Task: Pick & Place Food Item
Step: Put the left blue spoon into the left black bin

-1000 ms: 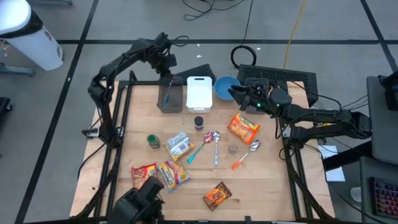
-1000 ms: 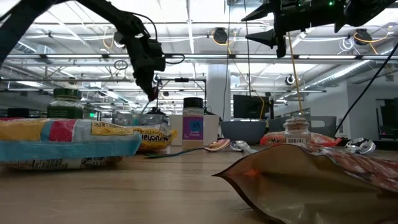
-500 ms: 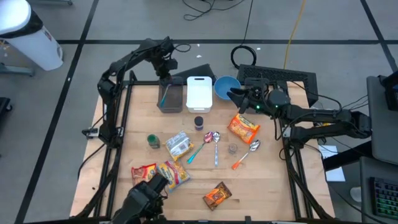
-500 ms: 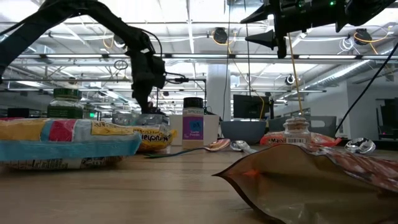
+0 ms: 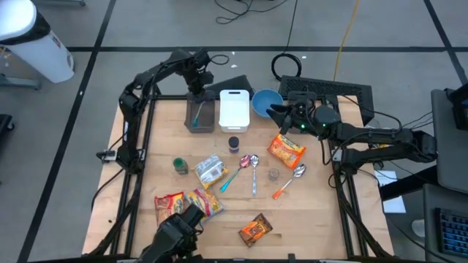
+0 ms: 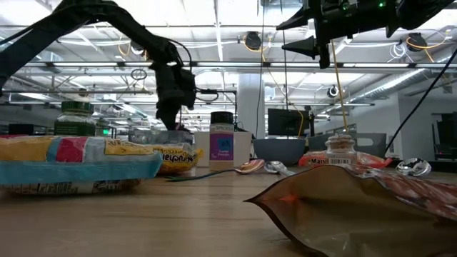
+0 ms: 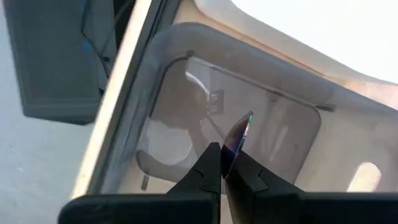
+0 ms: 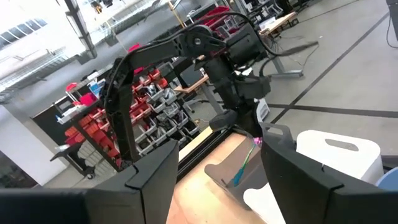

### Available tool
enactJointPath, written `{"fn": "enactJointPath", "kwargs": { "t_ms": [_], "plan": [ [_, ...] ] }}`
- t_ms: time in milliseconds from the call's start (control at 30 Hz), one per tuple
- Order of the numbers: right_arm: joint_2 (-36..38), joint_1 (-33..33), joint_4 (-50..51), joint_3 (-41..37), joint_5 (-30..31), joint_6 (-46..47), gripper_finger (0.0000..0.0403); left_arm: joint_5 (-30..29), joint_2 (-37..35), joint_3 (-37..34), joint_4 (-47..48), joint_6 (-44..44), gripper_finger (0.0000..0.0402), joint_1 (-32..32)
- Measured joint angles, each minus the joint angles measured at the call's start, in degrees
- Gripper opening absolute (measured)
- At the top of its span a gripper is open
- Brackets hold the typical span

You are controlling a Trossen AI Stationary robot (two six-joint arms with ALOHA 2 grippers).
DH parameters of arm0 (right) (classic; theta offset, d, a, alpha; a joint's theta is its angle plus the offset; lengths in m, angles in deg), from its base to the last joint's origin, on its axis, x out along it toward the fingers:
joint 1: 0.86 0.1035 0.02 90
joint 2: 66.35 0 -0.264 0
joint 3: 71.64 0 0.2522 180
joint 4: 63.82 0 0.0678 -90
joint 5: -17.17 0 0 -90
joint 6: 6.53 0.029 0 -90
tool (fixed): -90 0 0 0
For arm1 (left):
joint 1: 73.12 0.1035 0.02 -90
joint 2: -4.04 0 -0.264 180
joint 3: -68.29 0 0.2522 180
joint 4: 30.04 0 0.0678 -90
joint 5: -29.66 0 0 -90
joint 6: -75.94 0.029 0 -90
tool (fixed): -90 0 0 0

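Overhead, the left gripper (image 5: 196, 93) pinches a teal spoon (image 5: 195, 111) standing in a clear container (image 5: 201, 115) at the table's far left, handle slanting up and far; a white plastic bin (image 5: 234, 108) sits just right. At table height, snack packets (image 6: 78, 163) crowd the foreground. Right gripper (image 5: 272, 111) hovers part open by a blue bowl (image 5: 262, 101).

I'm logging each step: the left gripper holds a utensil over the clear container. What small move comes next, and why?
Probably open the left gripper to release. Its fingers are shut on the teal-handled utensil, which already stands inside the clear container by the white plastic bin. The right gripper waits open near the blue bowl.
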Motion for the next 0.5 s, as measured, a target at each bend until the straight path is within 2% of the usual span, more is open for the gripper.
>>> {"fn": "enactJointPath", "kwargs": {
  "t_ms": [500],
  "plan": [
    [0.0,0.0,3.1,0.0,-0.1,0.0,0.0224,0.8,3.9,0.0,1.1,-0.4,0.002,0.0]
  ]
}}
